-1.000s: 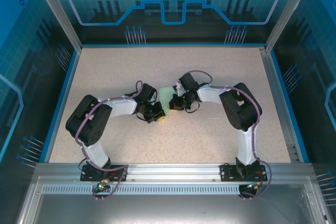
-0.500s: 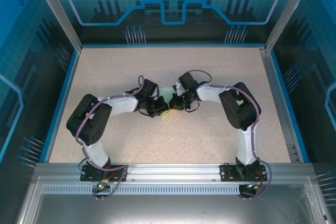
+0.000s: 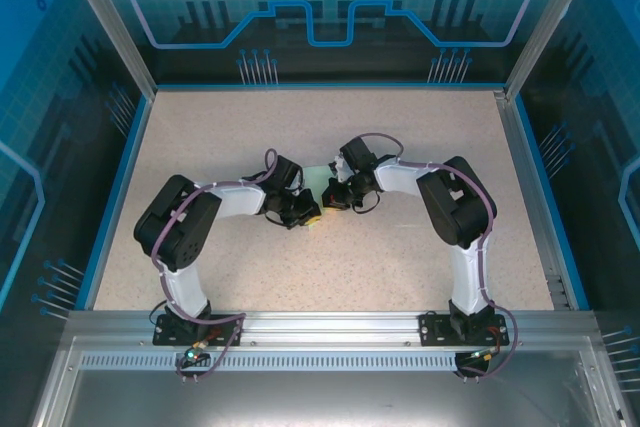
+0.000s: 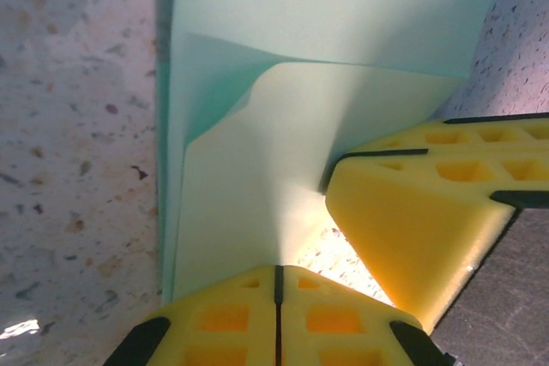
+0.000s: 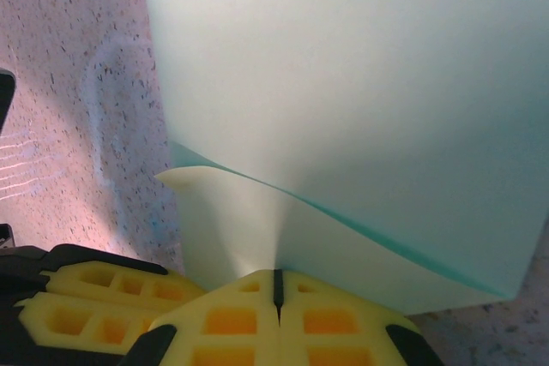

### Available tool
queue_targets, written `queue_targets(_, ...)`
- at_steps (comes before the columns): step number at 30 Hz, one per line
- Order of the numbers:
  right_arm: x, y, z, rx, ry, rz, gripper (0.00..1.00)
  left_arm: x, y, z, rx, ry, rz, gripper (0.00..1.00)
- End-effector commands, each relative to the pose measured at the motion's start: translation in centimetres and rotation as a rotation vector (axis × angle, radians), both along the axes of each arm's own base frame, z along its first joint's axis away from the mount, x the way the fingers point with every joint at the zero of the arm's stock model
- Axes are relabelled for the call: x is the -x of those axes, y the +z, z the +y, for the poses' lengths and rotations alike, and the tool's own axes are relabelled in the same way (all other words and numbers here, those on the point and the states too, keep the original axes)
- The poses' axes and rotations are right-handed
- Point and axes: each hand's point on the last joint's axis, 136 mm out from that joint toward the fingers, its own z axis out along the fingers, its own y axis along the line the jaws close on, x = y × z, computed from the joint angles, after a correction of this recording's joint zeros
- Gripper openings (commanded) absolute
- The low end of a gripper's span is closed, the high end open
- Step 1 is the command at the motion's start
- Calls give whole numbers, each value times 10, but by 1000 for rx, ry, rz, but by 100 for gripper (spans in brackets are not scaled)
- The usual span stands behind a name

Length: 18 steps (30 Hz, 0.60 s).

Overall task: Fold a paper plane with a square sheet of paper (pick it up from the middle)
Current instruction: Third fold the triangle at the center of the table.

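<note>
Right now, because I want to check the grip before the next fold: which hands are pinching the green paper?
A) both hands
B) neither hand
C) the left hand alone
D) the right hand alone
B: in the wrist views, the left hand and the right hand each have their yellow fingers shut and pressing down on the fold of the green paper.

The paper [image 5: 360, 83] is plain mint-green, gripper fingers [image 4: 412, 229] yellow, table [image 4: 69, 126] speckled beige.
</note>
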Motion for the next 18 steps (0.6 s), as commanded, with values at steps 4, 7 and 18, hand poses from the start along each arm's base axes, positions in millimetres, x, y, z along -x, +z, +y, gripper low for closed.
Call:
queue_targets(4, -1, -28, -21, 108, -44, 51, 2, 49, -28, 25, -95, -67, 118, 7)
queue_targets(7, 0, -29, -22, 114, -44, 52, 2, 65, -32, 31, -100, -81, 145, 7)
queue_targets(18, 0, -31, -28, 126, -53, 57, 2, 91, -22, 48, -150, -121, 164, 7)
